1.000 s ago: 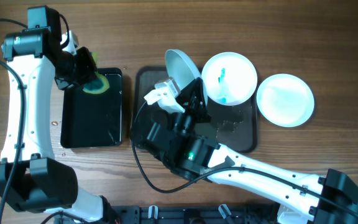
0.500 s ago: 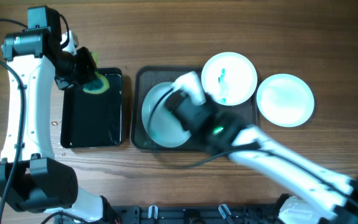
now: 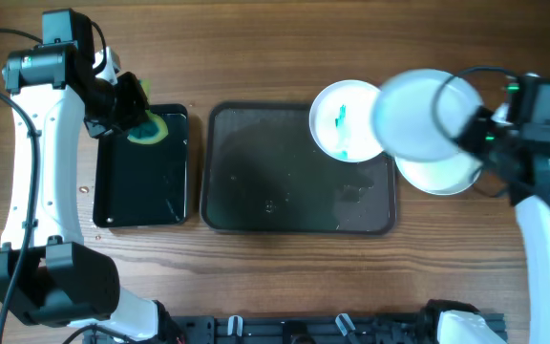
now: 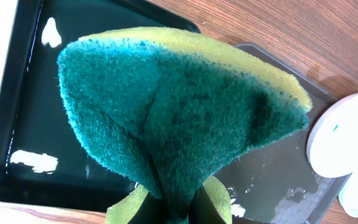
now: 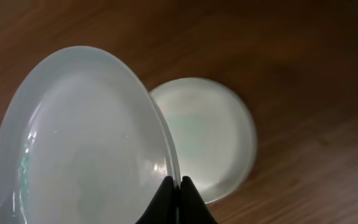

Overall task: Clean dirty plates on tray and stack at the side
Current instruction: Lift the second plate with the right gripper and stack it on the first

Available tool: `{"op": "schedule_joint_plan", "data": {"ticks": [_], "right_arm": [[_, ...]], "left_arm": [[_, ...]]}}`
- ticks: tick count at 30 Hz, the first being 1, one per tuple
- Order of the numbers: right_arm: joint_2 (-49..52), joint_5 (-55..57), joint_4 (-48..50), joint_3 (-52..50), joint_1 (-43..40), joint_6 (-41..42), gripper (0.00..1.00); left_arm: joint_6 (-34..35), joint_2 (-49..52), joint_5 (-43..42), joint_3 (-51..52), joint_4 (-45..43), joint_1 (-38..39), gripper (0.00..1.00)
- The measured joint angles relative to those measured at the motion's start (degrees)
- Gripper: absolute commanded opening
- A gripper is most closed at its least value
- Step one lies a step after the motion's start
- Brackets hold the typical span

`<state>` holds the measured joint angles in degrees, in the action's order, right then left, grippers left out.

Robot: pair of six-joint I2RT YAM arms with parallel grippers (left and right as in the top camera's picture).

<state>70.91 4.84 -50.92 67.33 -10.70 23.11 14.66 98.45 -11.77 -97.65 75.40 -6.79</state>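
**Toward the right edge: a smeared plate is held over the stack**

Between the right gripper's (image 5: 178, 191) fingertips, closed down to a sliver, the rim of a white plate (image 5: 79, 143) is pinched. It is held tilted in the air, and a teal smear can be made out on its face. Directly beneath, near the counter's right edge, a second white plate (image 5: 211, 134) is lying flat on the wood, off the tray (image 3: 208, 162). That one is taken to be the start of the stack.

The step in hand is judged to be the set-down. It would be done best if the held plate were levelled first and centred over the one below. It should then be lowered until rim meets rim before the jaws are let go, since a release from a tilt risks a clatter or a slide-off.

A third plate (image 3: 342, 119), marked with teal smears, is seen at the tray's far right corner, partly overlapped in the overhead view by the carried one.

Over by the left edge, the left gripper (image 3: 125, 103) is clamped on a green-and-yellow sponge (image 4: 166, 106). The sponge is folded in the pinch and held above the far end of the small black tray (image 4: 17, 130).
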Motion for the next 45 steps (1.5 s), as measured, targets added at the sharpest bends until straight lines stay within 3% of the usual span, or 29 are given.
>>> {"op": "schedule_joint_plan", "data": {"ticks": [3,8,11,14,20,25,32,40,43,45], "right_arm": [[4.2,1.0,3.0,-5.2,-7.5,0.5,0.04],[11.7,1.6,8.2,-13.2,-9.9,1.5,0.06],[15.5,1.5,10.5,-15.8,-10.0,2.1,0.29],[17.1,0.4,13.8,-16.3,-10.0,2.0,0.45],[17.1,-9.8,14.1,-11.1,-9.8,-1.2,0.51],[17.1,-19.0,14.6,-0.6,-4.4,-7.2,0.64],[21.4,-23.6,20.6,2.8,6.4,-14.2,0.63],[35.3,-23.9,27.1,2.8,7.0,-20.3,0.57],[37.7,-23.9,29.1,2.8,7.0,-22.0,0.46],[38.8,-24.0,29.2,2.8,7.0,-22.5,0.45]], "left_arm": [[0.0,0.0,0.0,0.0,-0.4,0.0,0.04],[0.0,0.0,0.0,0.0,-0.6,0.0,0.04],[0.0,0.0,0.0,0.0,-0.6,0.0,0.04],[0.0,0.0,0.0,0.0,-0.6,0.0,0.04],[0.0,0.0,0.0,0.0,-0.6,0.0,0.04],[0.0,0.0,0.0,0.0,-0.6,0.0,0.04],[0.0,0.0,0.0,0.0,-0.6,0.0,0.04],[0.0,0.0,0.0,0.0,-0.8,0.0,0.04],[0.0,0.0,0.0,0.0,-0.8,0.0,0.04],[0.0,0.0,0.0,0.0,-0.8,0.0,0.04]]}}
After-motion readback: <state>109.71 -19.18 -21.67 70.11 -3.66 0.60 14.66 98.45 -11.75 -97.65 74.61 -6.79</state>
